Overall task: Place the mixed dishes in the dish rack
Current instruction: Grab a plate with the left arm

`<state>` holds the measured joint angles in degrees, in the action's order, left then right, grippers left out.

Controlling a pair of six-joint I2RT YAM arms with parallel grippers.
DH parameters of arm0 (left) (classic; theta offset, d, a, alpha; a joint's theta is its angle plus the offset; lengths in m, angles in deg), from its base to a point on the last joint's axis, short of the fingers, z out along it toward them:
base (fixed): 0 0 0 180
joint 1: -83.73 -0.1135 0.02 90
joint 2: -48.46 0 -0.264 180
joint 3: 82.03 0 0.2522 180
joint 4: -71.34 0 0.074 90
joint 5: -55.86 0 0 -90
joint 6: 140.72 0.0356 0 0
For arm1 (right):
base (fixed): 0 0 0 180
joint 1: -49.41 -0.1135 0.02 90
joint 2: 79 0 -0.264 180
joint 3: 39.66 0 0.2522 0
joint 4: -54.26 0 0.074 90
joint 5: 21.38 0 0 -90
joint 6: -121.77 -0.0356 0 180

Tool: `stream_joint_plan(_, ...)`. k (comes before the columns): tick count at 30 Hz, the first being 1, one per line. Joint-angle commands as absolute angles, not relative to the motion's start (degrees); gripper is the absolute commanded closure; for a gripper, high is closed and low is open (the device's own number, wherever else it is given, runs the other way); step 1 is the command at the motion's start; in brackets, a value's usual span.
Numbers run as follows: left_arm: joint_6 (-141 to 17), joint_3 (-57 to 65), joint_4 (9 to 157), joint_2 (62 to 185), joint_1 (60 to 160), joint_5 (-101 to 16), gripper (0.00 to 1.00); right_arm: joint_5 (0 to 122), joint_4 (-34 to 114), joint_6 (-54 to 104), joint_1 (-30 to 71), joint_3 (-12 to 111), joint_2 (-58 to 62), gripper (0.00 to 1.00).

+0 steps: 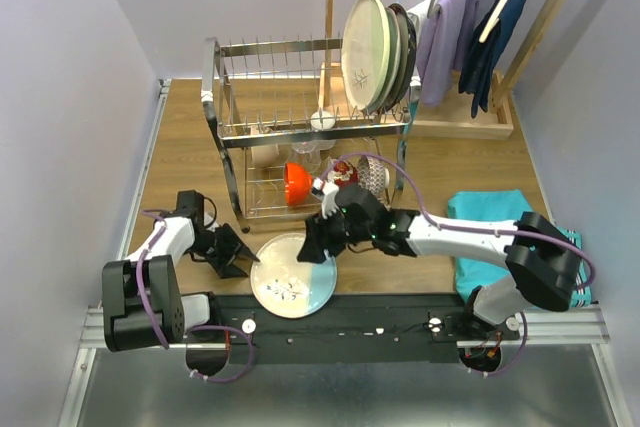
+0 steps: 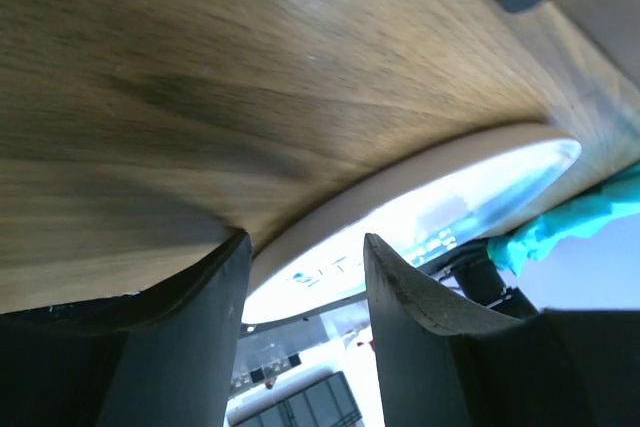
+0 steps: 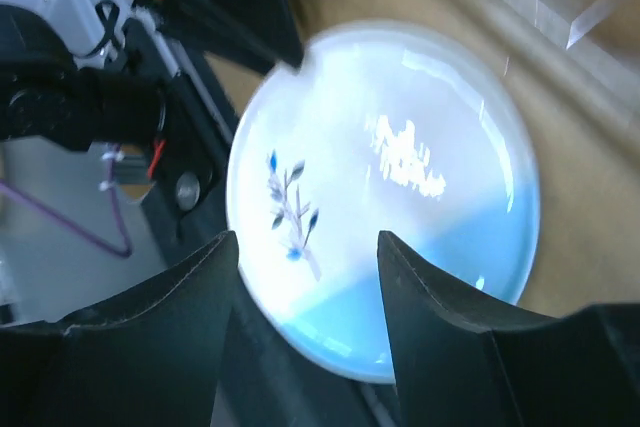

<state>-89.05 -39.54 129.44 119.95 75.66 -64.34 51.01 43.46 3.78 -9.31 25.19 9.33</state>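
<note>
A cream and light blue plate with a small blue sprig print lies flat on the wooden table near the front edge. It also shows in the left wrist view and the right wrist view. My left gripper is open, low on the table at the plate's left rim. My right gripper is open and hovers over the plate's far edge. The chrome dish rack holds three large plates upright on top. An orange bowl, a red-patterned bowl and a blue-white bowl sit below.
A teal cloth lies at the right of the table. A wooden clothes-hanger stand with hanging garments stands at the back right. A black rail runs along the front edge just below the plate.
</note>
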Motion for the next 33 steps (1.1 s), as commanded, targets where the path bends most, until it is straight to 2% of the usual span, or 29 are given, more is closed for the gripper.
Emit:
stream_joint_plan(1, -95.2, -41.1, 125.4, 118.9, 78.9, -58.4, 0.43, 52.4, 40.7, -15.6, -9.7, 16.7, 4.8, 0.34)
stream_joint_plan(7, -97.0, -42.1, 123.9, 120.1, 80.5, -58.1, 0.51, 52.1, 46.6, -26.4, -7.0, 6.7, 4.6, 0.32)
stream_joint_plan(10, -97.5, -42.4, 123.5, 120.1, 80.7, -58.5, 0.60, 50.2, 50.9, -32.0, -4.4, 1.8, 6.2, 0.32)
stream_joint_plan(11, -97.6, -42.6, 123.4, 120.3, 80.7, -58.7, 0.68, 49.4, 53.2, -33.1, -4.0, 0.4, 6.5, 0.32)
stream_joint_plan(13, -97.9, -42.9, 123.0, 120.7, 80.7, -58.9, 0.76, 48.3, 57.6, -35.7, -3.3, -2.6, 7.4, 0.31)
stream_joint_plan(14, -98.0, -43.1, 122.9, 121.1, 80.7, -59.0, 0.84, 48.1, 58.1, -36.2, -3.2, -3.0, 8.0, 0.30)
stream_joint_plan(16, -98.2, -43.2, 123.2, 122.3, 80.7, -58.8, 0.93, 47.7, 59.5, -36.5, -3.2, -3.1, 8.6, 0.30)
stream_joint_plan(17, -98.1, -43.2, 123.5, 122.7, 80.7, -58.7, 1.00, 46.9, 60.3, -36.5, -3.2, -3.1, 9.4, 0.30)
stream_joint_plan(21, -98.0, -43.4, 124.0, 124.1, 82.3, -58.8, 1.00, 47.2, 65.1, -36.4, -3.2, -2.3, 12.1, 0.30)
stream_joint_plan(29, -94.5, -40.7, 129.7, 123.6, 83.6, -60.5, 1.00, 51.7, 57.4, -36.7, 3.5, -2.3, 13.0, 0.29)
stream_joint_plan(33, -92.5, -38.7, 137.1, 123.8, 83.6, -59.3, 1.00, 51.9, 54.7, -35.6, 5.8, -1.0, 12.4, 0.29)
